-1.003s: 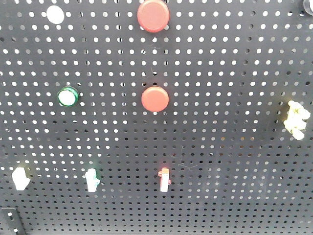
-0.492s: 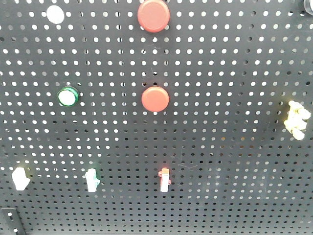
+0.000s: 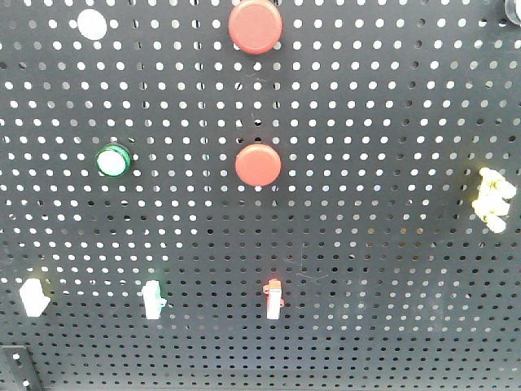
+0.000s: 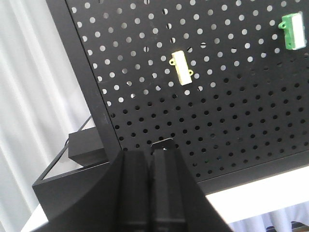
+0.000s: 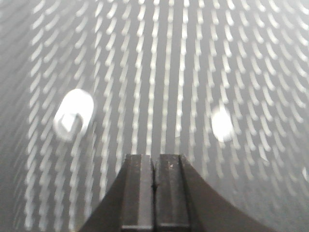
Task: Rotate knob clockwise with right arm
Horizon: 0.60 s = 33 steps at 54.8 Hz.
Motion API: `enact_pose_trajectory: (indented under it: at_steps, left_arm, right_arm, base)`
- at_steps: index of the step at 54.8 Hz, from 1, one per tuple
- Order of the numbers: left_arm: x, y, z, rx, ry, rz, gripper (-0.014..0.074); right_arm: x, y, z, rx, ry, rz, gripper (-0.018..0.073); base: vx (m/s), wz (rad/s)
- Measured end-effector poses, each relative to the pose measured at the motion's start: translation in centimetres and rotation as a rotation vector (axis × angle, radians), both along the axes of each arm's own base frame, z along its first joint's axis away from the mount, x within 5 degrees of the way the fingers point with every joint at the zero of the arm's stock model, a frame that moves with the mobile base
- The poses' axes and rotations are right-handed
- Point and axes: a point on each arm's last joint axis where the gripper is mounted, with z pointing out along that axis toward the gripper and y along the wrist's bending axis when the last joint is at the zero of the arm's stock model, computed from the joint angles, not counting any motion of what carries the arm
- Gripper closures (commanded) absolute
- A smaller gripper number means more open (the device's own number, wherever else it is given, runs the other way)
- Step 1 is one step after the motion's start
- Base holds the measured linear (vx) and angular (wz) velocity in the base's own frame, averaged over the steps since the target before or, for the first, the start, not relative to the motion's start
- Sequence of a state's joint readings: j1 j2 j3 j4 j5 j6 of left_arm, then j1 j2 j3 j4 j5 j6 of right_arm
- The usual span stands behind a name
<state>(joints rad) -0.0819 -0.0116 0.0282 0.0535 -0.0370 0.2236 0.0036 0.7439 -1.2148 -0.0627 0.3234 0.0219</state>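
Up in the top right corner of the front view a dark round edge pokes in, cut off by the frame. That's my best guess for the knob [image 3: 510, 6], though I can't be sure. Around it, the pegboard [image 3: 383, 98] carries a red button [image 3: 258, 164] mid-board, a green button [image 3: 112, 160] to the left and a yellow part [image 3: 492, 199] at the right edge.

My right gripper [image 5: 154, 162] has its fingers pressed together on nothing and faces the board. Its view is all smear, with a bright blob [image 5: 73, 116] to one side, so I can't place the knob from there. My left gripper [image 4: 150, 155] is closed and empty too, low by the board's corner.

I reckon this is the approach. Next: find the knob, spread the fingers, straddle it squarely, clamp, then twist clockwise.
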Motion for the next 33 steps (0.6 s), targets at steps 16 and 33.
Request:
enact_pose_trajectory:
  at_steps: [16,33]
  left_arm:
    - [0.0,0.0,0.0,0.0,0.0,0.0,0.0603]
    - [0.0,0.0,0.0,0.0,0.0,0.0,0.0603]
  right_arm:
    - [3.1,0.6,0.5,0.105,0.07,0.085,0.0564]
    - [4.2,1.3,-0.8,-0.434,0.169,0.086,0.056]
  base:
    - [0.0,0.0]
    - [0.0,0.0]
